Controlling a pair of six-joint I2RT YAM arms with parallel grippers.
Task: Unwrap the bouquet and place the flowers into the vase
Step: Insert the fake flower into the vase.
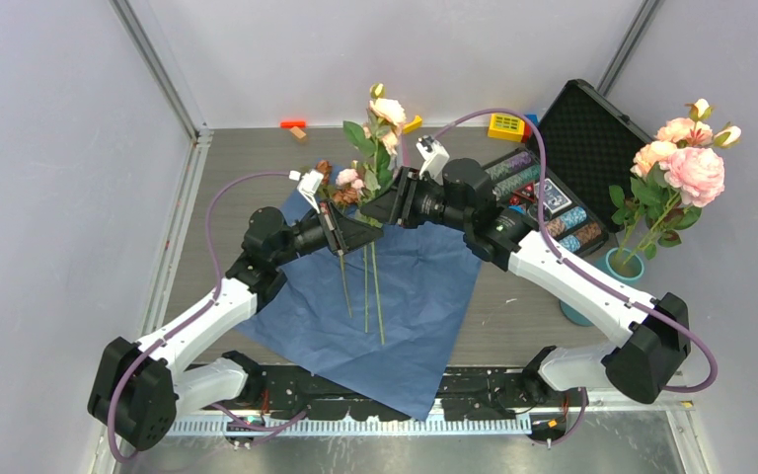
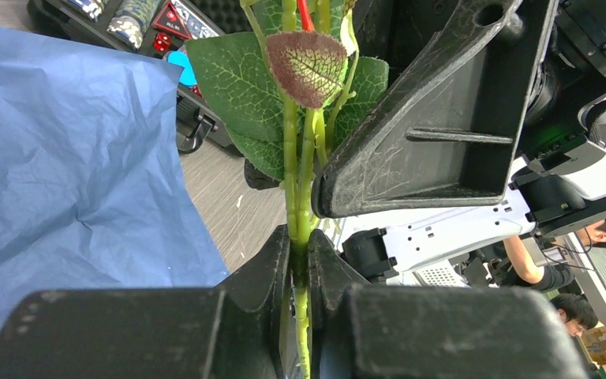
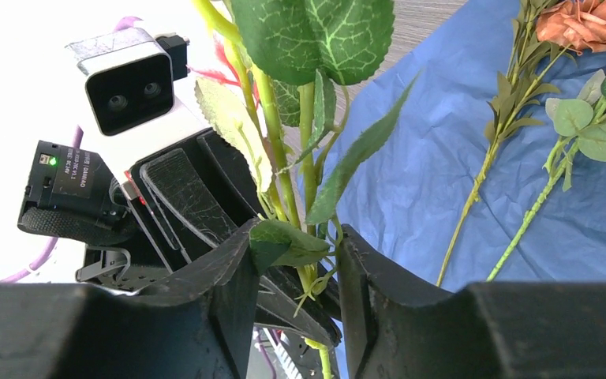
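Observation:
The blue wrapping paper [image 1: 410, 296] lies spread flat on the table. My left gripper [image 1: 347, 229] [image 2: 300, 241] is shut on the green stems of upright flowers [image 1: 385, 111], whose stems [image 1: 365, 296] hang below it over the paper. My right gripper [image 1: 380, 209] [image 3: 296, 237] is open around the same stems [image 3: 308, 142], just above the left one. A leaf [image 3: 284, 243] lies between its jaws, with gaps on both sides. More flowers [image 1: 343, 183] [image 3: 513, 103] lie on the paper. The teal vase [image 1: 624, 265] at the right holds pink roses [image 1: 691, 170].
An open black case [image 1: 592, 138] with poker chips [image 1: 553, 212] stands at the back right beside the right arm. A yellow block [image 1: 505, 125] and small orange pieces [image 1: 293, 125] lie at the table's far edge. Grey walls close in both sides.

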